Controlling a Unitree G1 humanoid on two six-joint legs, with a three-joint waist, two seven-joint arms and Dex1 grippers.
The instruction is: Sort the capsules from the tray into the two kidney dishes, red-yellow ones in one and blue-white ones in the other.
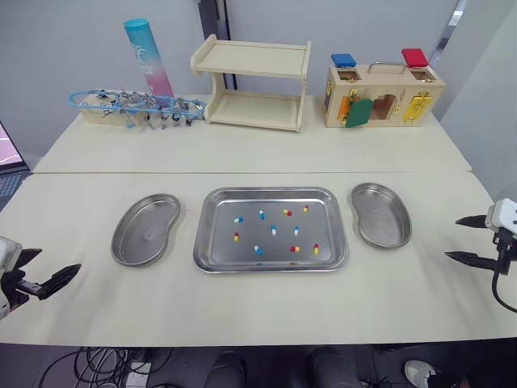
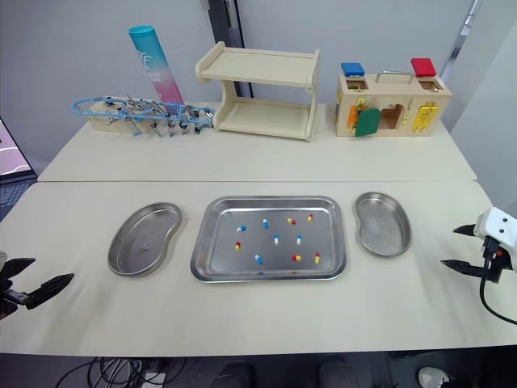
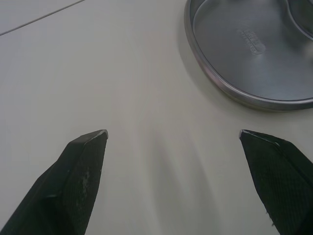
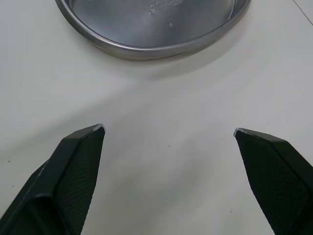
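Observation:
A steel tray (image 1: 218,242) lies mid-table holding several loose capsules, some red-yellow (image 1: 287,212) and some blue-white (image 1: 262,215). An empty kidney dish (image 1: 145,228) sits to its left and another empty kidney dish (image 1: 380,213) to its right. My left gripper (image 1: 50,270) hovers open near the table's front left edge, apart from the left dish (image 3: 254,54). At the far right my right gripper (image 1: 468,238) is open, a short way from the right dish (image 4: 146,29). Both hold nothing.
On the rear table stand a wooden two-tier shelf (image 1: 254,85), a wooden latch box (image 1: 384,93), a blue-pink tube (image 1: 149,58) and a rack of blue-handled tools (image 1: 133,105). A seam (image 1: 242,172) separates the two tables.

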